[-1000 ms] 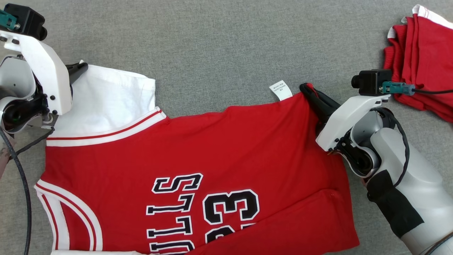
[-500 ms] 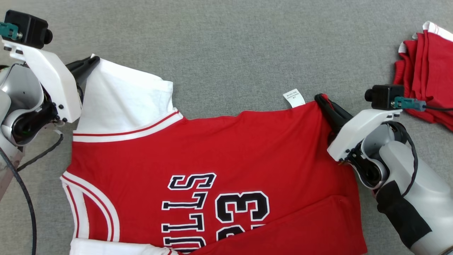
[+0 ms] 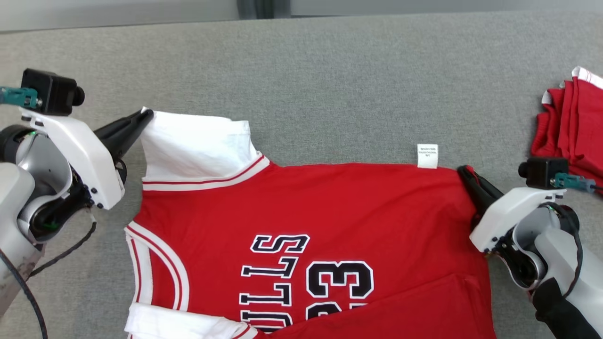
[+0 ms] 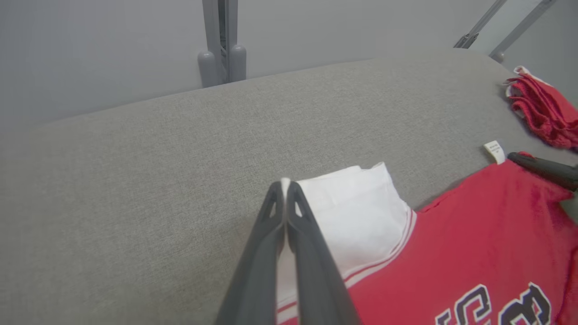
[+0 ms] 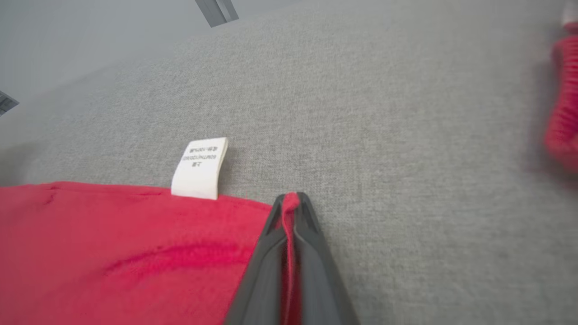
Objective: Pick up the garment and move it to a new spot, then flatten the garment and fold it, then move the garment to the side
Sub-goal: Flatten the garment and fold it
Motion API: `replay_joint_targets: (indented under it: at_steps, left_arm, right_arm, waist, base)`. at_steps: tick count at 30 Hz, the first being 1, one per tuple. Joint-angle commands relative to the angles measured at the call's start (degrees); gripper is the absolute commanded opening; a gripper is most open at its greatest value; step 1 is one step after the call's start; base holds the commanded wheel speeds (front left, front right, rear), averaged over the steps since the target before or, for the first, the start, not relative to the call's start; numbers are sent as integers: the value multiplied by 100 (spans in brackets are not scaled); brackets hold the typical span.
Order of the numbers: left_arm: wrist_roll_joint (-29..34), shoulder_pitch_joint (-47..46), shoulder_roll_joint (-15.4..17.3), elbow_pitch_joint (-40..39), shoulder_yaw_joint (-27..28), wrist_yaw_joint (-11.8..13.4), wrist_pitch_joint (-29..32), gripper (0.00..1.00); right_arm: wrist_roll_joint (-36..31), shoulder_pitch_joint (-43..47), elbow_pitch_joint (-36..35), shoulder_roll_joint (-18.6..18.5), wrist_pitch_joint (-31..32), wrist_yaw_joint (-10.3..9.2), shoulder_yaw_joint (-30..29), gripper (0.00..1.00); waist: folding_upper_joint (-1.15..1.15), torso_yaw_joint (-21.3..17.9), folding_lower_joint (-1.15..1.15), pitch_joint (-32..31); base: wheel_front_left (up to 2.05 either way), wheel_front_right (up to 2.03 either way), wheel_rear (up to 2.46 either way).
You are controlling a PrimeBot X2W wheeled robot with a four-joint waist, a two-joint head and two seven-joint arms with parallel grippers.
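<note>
L hand (image 3: pixel 148 113) pinches jersey (image 3: pixel 306 202) at white sleeve corner; R hand (image 3: pixel 463 169) pinches red hem corner, jersey partly lifted off worktop (image 3: pixel 330 70).

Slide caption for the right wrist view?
Right gripper shut on a corner of the red jersey, beside its white tag.

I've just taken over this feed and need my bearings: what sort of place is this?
Probably an indoor test station for folding clothes: a broad grey cloth-covered surface, a bare wall with a metal post behind it, a jersey spread out and a pile of red garments set aside.
</note>
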Motion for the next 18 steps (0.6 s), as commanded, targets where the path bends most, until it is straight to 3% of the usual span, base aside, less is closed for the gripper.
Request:
replay_joint_targets:
  at_steps: [1,9,18]
  left_arm:
    - [-65,121,51,-70,3,-3,-100,0]
    - [-134,594,247,-475,-18,28,-363,0]
    - [-153,1143,719,-1250,-90,204,-392,0]
  right_arm:
    - [-33,183,15,-111,-21,-36,23,0]
    - [-161,508,-290,-374,-67,-27,-30,0]
    - [-460,990,-870,-620,65,-24,-117,0]
  waist:
    - [0,92,0,-140]
    - [0,232,0,-494]
    - [0,309,0,-816]
  base:
    - [0,0,0]
    - [0,0,0]
    - [0,0,0]
